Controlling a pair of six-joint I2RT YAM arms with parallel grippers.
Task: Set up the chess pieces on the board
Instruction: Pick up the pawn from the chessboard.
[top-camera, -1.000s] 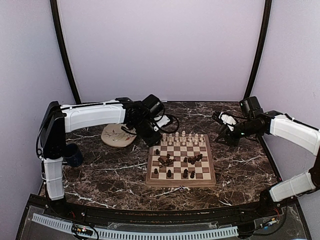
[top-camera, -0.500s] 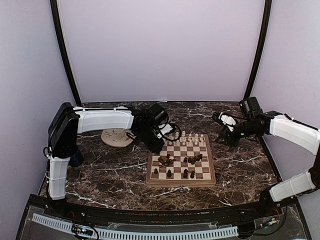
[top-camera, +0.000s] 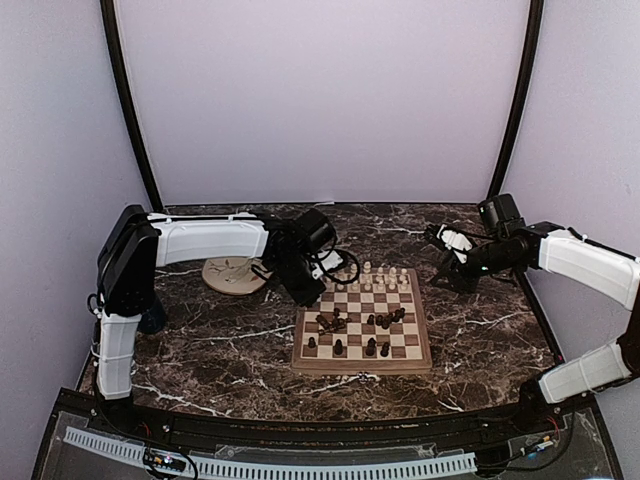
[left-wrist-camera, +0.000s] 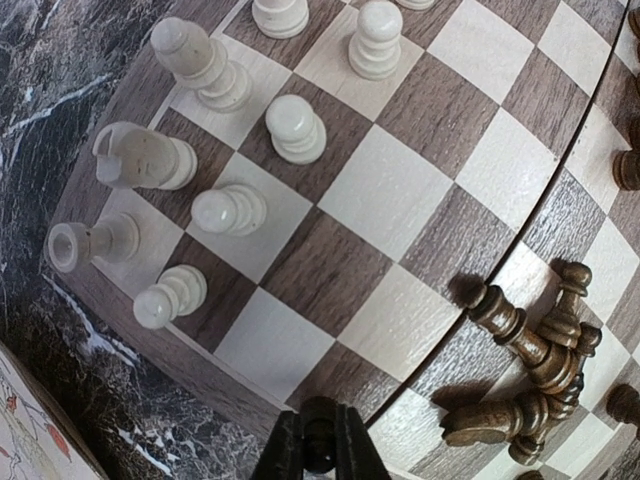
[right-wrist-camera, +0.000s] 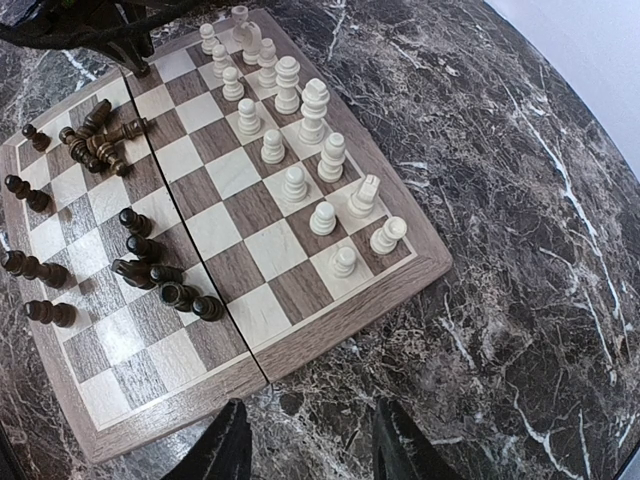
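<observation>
Left wrist view: left hand (left-wrist-camera: 318, 450) closed on a dark chess piece, over the board (left-wrist-camera: 390, 190) carrying upright cream pieces (left-wrist-camera: 296, 128) and toppled dark pieces (left-wrist-camera: 530, 350); right hand (right-wrist-camera: 310, 445) spread apart, empty.

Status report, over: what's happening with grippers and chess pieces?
Left gripper shut on a dark piece, above the board. Right gripper open, off the board. Pale pieces standing; dark pieces partly toppled.

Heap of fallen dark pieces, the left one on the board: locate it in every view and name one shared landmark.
Top external: heap of fallen dark pieces in the left middle of the board.
Left wrist: heap lower right, just past the fold line.
Right wrist: heap upper left, the farther of two dark heaps.
Shared landmark: the standing pale pieces.
</observation>
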